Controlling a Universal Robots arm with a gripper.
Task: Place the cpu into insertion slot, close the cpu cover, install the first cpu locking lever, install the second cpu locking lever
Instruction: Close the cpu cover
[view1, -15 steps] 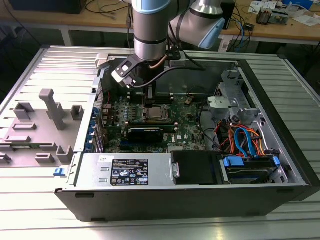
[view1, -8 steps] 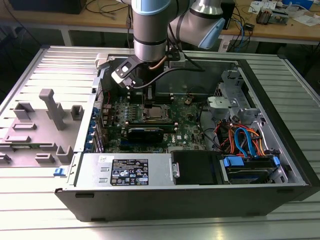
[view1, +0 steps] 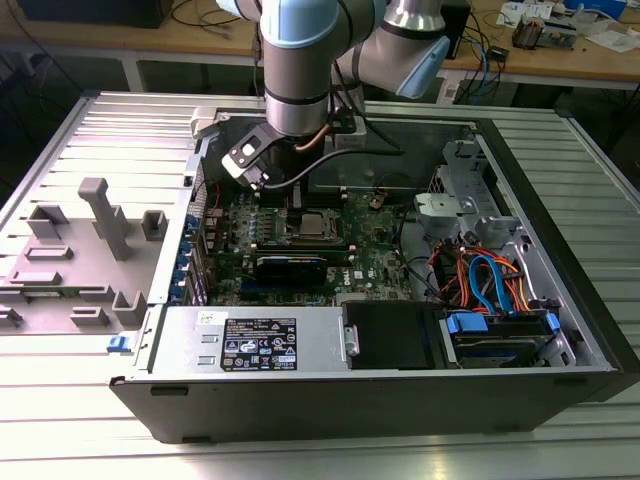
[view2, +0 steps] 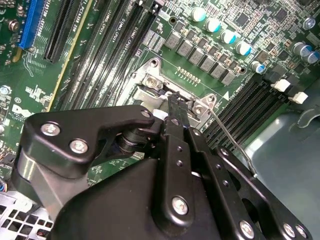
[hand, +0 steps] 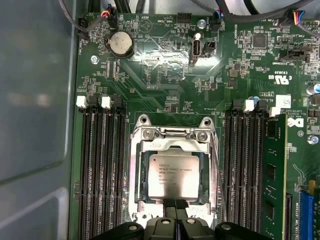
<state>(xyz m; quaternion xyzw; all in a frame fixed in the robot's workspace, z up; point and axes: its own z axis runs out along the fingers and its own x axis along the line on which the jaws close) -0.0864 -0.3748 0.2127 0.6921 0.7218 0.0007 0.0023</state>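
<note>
While the chip (hand: 173, 175) sits flat in its socket (hand: 143, 120) with the cover (hand: 172, 134) apparently down around it, the jaws are pinched together on nothing, tips right at the chip's edge. In the exterior view it lies at 6 o'clock from the arm (view1: 298, 90). One wire lever (view2: 232, 143) runs along the socket's side, latching unclear. Chip top carries several print lines.

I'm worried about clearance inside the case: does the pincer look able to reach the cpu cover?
Probably yes: the pincer sits at the edge of the cpu cover, with nothing between them.
</note>
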